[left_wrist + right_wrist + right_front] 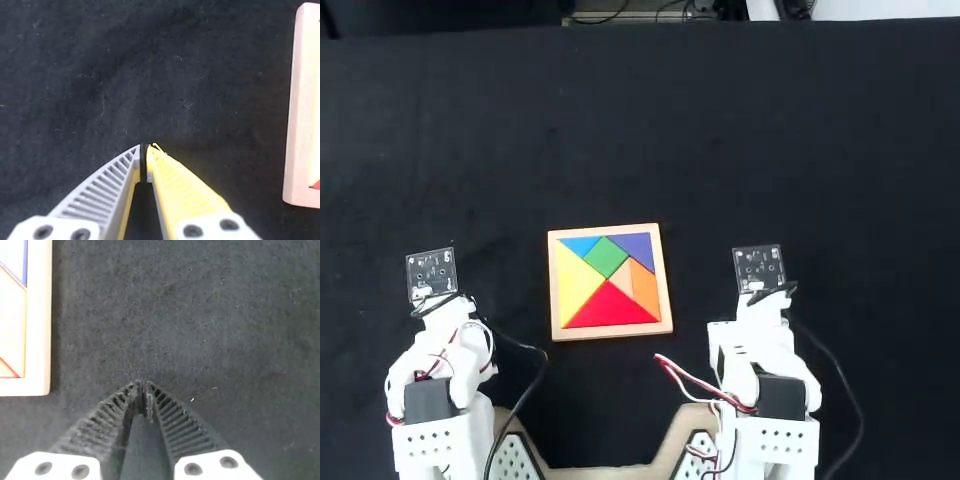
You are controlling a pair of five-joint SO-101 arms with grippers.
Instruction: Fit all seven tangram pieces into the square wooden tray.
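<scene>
Black cloth table (640, 130); left gripper (146, 149) closed tip to tip on nothing, near the left side of the square wooden tray (612, 330); tray sits between the arms with the tangram pieces (608, 280) seated inside; right gripper (144, 386) likewise closed and empty, near the tray's right side.

Both arms are white printed plastic. The left arm (440, 350) and right arm (765, 350) each carry a black servo block and a small dark square circuit board (431, 273) studded with pale dots. Red, white and black cables (695, 385) loop beside the perforated white bases (770, 450). The left gripper (146, 150) pairs a ribbed grey finger (107, 185) with a yellow finger (182, 190). The right gripper (143, 387) has two ribbed black fingers (172, 425) on white mounts with dark screw holes.
</scene>
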